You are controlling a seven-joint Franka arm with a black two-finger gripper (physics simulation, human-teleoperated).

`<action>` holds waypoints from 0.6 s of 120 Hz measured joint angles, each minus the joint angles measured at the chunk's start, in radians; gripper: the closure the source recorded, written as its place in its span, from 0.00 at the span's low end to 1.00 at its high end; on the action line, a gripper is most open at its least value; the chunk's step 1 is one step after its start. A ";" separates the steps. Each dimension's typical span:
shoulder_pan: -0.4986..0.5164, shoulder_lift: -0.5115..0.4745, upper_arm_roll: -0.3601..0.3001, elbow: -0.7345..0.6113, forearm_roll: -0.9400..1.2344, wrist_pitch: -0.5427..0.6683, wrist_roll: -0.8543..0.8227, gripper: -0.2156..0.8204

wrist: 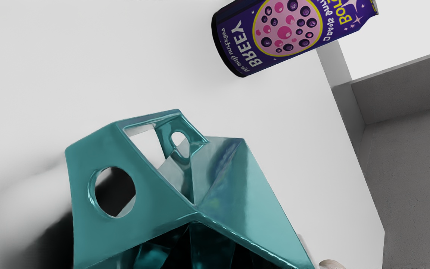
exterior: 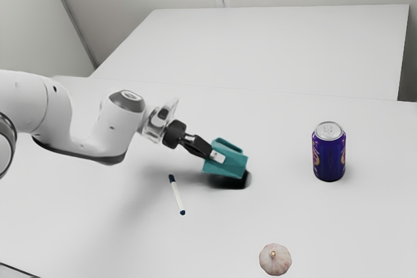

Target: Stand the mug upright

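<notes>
Exterior view: a white Franka arm (exterior: 111, 125) enters from the left edge and extends toward the centre of the frame. Its black gripper (exterior: 215, 156) meets the teal mug (exterior: 228, 167), overlapping the mug's side. The gripper is closed on the mug.

The mug, of angular, faceted form, is at the centre of the frame, tilted rather than upright, with its handle (exterior: 229, 144) on the upper side and a dark shadow (exterior: 240, 183) below. Left of and below the mug lies a white marker with dark blue ends (exterior: 177, 196). A purple drink can (exterior: 329, 155) stands upright at right of centre, well apart from the mug. A garlic bulb (exterior: 275, 260) rests at lower right, near the bottom edge. All are on a white table (exterior: 98, 226); a second pale surface (exterior: 280, 50) occupies the upper part of the frame.

Wrist view: the mug is close to the camera, its handle showing round openings. The can, bearing a pink circular panel of bubbles, stands beyond it.
</notes>
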 joint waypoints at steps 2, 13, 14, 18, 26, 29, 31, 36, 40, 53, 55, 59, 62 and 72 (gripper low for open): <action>0.000 -0.008 0.000 0.000 0.010 0.001 -0.001 0.96; 0.001 -0.052 0.001 0.002 0.086 0.008 -0.020 0.96; 0.001 -0.056 0.001 0.002 0.097 0.009 -0.023 0.96; 0.001 -0.068 0.003 0.005 0.144 0.011 -0.038 0.96; 0.002 -0.089 0.007 0.011 0.240 0.017 -0.073 0.96; 0.003 -0.098 0.008 0.012 0.278 0.022 -0.089 0.96; 0.003 -0.105 0.009 0.013 0.306 0.026 -0.100 0.96; 0.004 -0.123 0.010 0.013 0.379 0.035 -0.131 0.96; 0.004 -0.138 0.010 0.014 0.441 0.041 -0.158 0.96; 0.005 -0.170 0.012 0.017 0.620 0.055 -0.248 0.96; 0.005 -0.173 0.012 0.018 0.646 0.057 -0.262 0.96; 0.005 -0.176 0.013 0.021 0.691 0.060 -0.288 0.96; 0.005 -0.177 0.013 0.022 0.723 0.062 -0.308 0.96; 0.010 -0.176 0.012 0.024 0.815 0.066 -0.371 0.97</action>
